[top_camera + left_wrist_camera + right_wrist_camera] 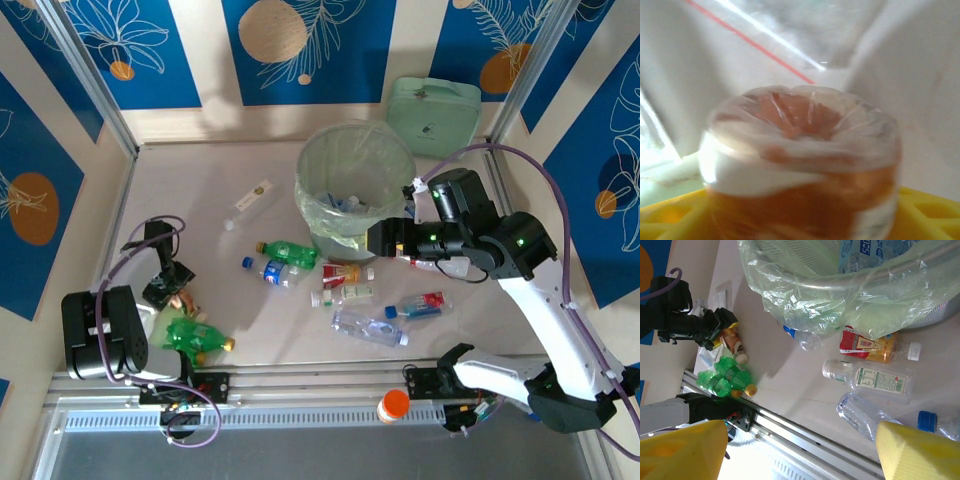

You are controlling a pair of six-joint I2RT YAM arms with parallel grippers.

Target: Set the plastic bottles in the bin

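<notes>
The left jaws are closing around an orange-tinted bottle (800,165) down at the tabletop (210,180), well apart from the bin (318,215); the right jaws hang spread (empty) beside the bin. The slick bottle could slip free mid-carry and roll.

Left hand (172,288) low, closing on a bottle (800,150); right hand (800,455) raised, fingers spread wide.

My finger pads (682,447) are yellow. The bin (318,215) has a pale green bag. The green bottles (197,337) are bright. One orange bottle (800,200). The case (433,115) is mint green. The walls (350,70) are blue with white leaves.
</notes>
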